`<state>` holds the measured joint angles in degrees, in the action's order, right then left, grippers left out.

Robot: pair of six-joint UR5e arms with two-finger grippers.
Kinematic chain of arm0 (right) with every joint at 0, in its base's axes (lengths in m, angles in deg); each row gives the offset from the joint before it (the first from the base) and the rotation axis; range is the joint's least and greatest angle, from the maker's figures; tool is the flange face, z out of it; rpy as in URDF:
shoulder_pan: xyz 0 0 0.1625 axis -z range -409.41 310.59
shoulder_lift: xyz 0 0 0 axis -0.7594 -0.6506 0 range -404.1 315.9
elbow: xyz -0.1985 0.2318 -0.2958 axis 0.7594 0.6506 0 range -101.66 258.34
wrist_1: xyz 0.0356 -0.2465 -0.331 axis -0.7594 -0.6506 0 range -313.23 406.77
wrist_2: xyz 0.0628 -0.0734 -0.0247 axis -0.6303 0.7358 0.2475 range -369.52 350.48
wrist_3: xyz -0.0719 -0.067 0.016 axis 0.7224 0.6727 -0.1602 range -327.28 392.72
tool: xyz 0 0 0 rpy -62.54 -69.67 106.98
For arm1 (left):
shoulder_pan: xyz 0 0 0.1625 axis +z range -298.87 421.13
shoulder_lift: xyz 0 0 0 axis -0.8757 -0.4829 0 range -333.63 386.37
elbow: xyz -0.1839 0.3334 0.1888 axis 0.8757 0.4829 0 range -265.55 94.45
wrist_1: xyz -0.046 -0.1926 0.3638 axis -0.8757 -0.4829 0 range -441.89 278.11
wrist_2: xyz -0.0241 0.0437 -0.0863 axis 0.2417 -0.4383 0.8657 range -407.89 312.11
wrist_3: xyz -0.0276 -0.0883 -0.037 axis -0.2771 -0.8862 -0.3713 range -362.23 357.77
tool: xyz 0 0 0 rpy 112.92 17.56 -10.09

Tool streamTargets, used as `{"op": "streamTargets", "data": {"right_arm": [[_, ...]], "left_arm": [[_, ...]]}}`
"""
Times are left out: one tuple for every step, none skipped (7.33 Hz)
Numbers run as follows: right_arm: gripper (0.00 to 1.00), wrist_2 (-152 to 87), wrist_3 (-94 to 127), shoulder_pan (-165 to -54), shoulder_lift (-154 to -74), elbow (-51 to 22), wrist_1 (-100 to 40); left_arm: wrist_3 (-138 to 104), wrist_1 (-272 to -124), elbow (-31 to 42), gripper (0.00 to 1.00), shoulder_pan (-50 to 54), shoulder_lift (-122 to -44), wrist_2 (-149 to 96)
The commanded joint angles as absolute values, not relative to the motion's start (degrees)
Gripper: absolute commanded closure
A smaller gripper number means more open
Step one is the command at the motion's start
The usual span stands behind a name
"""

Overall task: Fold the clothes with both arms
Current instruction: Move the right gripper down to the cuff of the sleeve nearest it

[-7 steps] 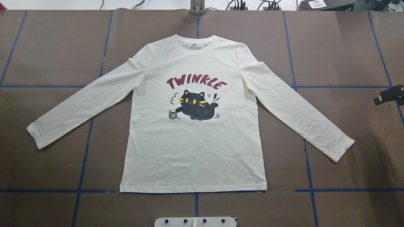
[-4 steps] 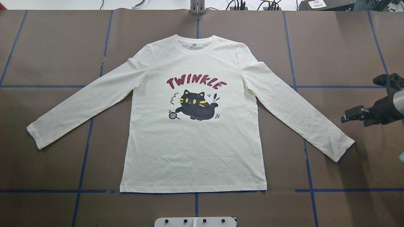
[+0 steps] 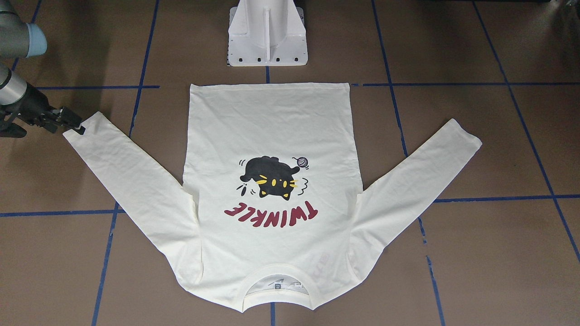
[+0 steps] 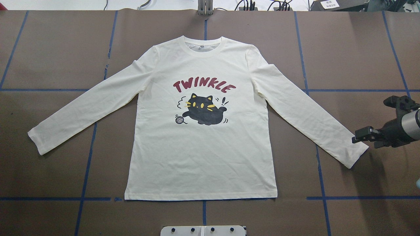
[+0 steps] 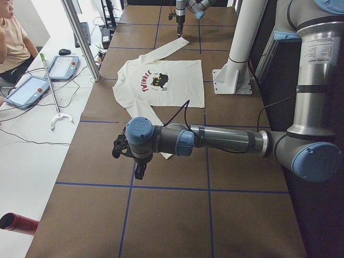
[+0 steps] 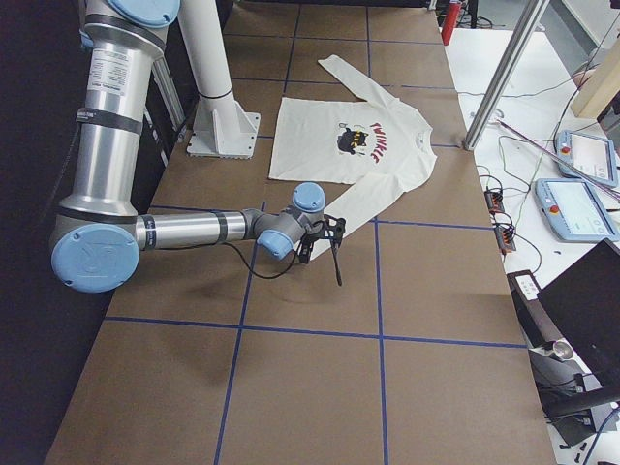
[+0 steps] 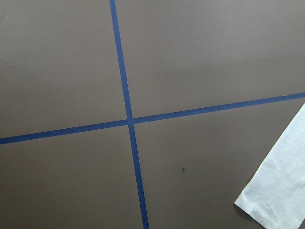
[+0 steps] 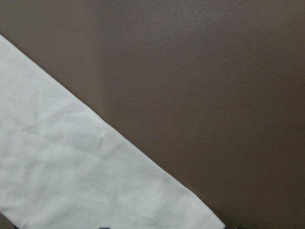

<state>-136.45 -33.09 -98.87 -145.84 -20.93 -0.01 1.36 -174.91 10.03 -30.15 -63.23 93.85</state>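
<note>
The cream long-sleeved T-shirt (image 4: 203, 157) lies flat, print up, sleeves spread, neck toward the far edge; it also shows in the front view (image 3: 272, 122). My right gripper (image 4: 358, 137) is low at the end of the shirt's right sleeve (image 4: 356, 154), its tips over the cuff edge, jaws seemingly open and empty; it also shows in the front view (image 3: 73, 125). The right wrist view shows that sleeve (image 8: 71, 167). My left gripper (image 5: 140, 172) hovers beside the left cuff (image 7: 276, 195); I cannot tell whether it is open or shut.
The white pedestal base (image 3: 267, 31) stands at the robot's side of the brown, blue-taped table (image 4: 361, 49). An operator (image 5: 11, 43) and teach pendants (image 5: 62, 67) are beyond the far edge, with a metal post (image 5: 80, 37) there.
My right gripper has come in from the table's right edge and moved nearer and lower, reaching the right sleeve cuff. The shirt has not moved.
</note>
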Motion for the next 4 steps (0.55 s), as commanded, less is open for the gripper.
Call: {"op": "streamTargets", "data": {"right_arm": [[0.21,-136.26,-35.21,-98.46,-145.98,-19.76,0.45],[0.21,-136.34,-35.22,-98.37,-145.71,-18.71,0.54],[0.21,-136.26,-35.57,-98.20,-145.45,-18.35,0.45],[0.35,-136.34,-35.66,-98.28,-145.18,-18.26,0.45]], "left_arm": [[1.64,-174.96,10.16,0.00,-30.10,-63.19,93.88],[1.72,-174.96,10.16,0.00,-30.10,-63.10,93.88],[1.72,-174.96,10.25,0.00,-30.10,-63.10,93.88],[1.72,-174.96,10.42,0.00,-30.10,-63.10,93.88]]}}
